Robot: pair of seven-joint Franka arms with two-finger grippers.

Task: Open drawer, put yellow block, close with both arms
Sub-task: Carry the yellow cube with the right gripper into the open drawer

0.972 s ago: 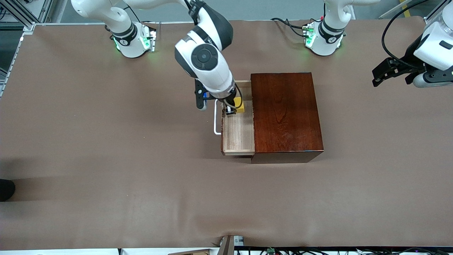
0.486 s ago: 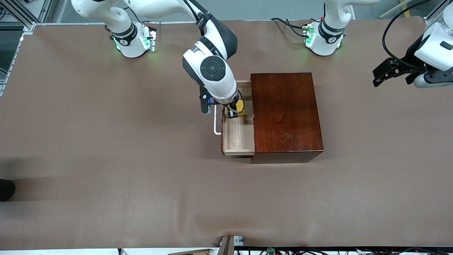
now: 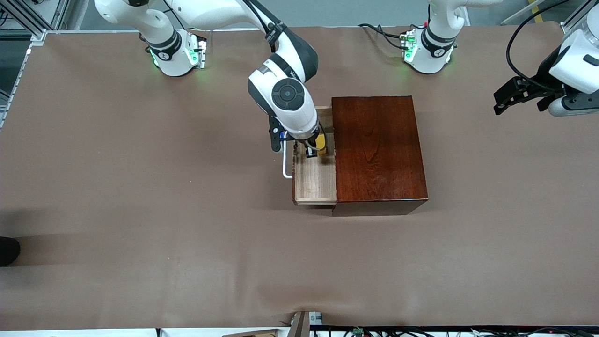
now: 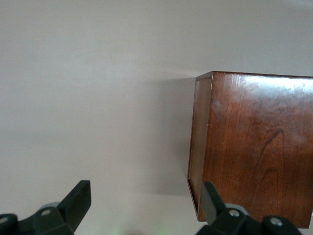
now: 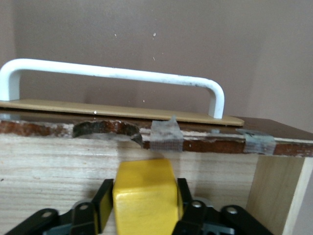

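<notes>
The drawer (image 3: pixel 316 180) stands pulled out of the dark reddish-brown box (image 3: pixel 376 150) toward the right arm's end, its white handle (image 3: pixel 284 166) leading. My right gripper (image 3: pixel 314 149) reaches down into the drawer at the part nearer the robots' bases, shut on the yellow block (image 3: pixel 321 142). In the right wrist view the yellow block (image 5: pixel 144 193) fills the space between the fingers (image 5: pixel 104 198) of my right gripper (image 5: pixel 143 200), low over the drawer's wooden floor (image 5: pixel 58 156), with the handle (image 5: pixel 112 73) close by. My left gripper (image 3: pixel 507 98) waits open in the air at the left arm's end.
The box (image 4: pixel 254 147) shows in the left wrist view beside the open left gripper (image 4: pixel 146 193), over bare brown table cover (image 3: pixel 140 187). Cables lie near the left arm's base (image 3: pixel 428 47). A dark object (image 3: pixel 7 250) sits at the table's edge at the right arm's end.
The right arm has lowered and shifted slightly toward the box, carrying the yellow block deeper into the drawer. The left arm has barely moved.
</notes>
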